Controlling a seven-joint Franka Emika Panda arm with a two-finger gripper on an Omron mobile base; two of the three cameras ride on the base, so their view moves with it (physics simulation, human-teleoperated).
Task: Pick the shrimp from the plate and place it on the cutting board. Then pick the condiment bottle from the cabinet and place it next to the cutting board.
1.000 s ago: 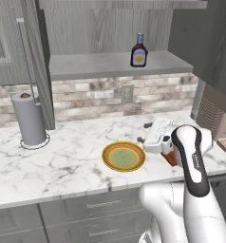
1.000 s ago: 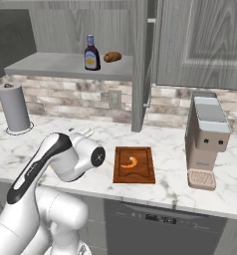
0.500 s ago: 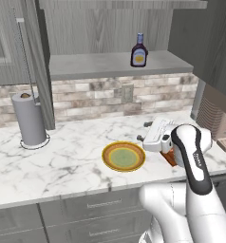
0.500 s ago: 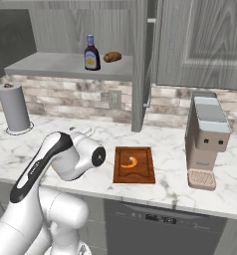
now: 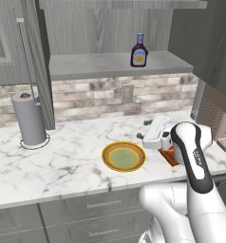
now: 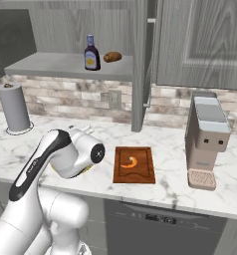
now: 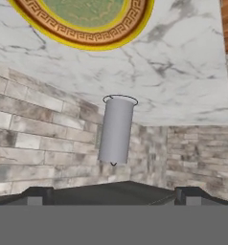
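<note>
The small orange shrimp (image 6: 131, 162) lies on the reddish-brown cutting board (image 6: 135, 175), clear of the gripper. To the board's left sits the yellow-rimmed plate (image 5: 123, 156) with a bare green centre, which also appears as the plate (image 7: 82, 26) along the upper edge of the hand view. My gripper (image 5: 144, 129) hovers over the counter between plate and board, open and holding nothing, its fingertips (image 7: 38, 194) set wide apart. The condiment bottle (image 5: 139, 50) stands upright on the shelf of the open cabinet (image 5: 110, 65), well above and behind the hand.
A brown rounded lump (image 6: 112, 57) sits on the shelf beside the bottle (image 6: 91, 53). A paper towel roll (image 5: 29, 118) stands at the counter's left, below the open cabinet door (image 5: 35, 61). A coffee machine (image 6: 207, 144) stands right of the board. Grey drawers run under the counter.
The hand has crept slightly up and toward the back wall, jaws still open. The shrimp, plate and bottle have not moved.
</note>
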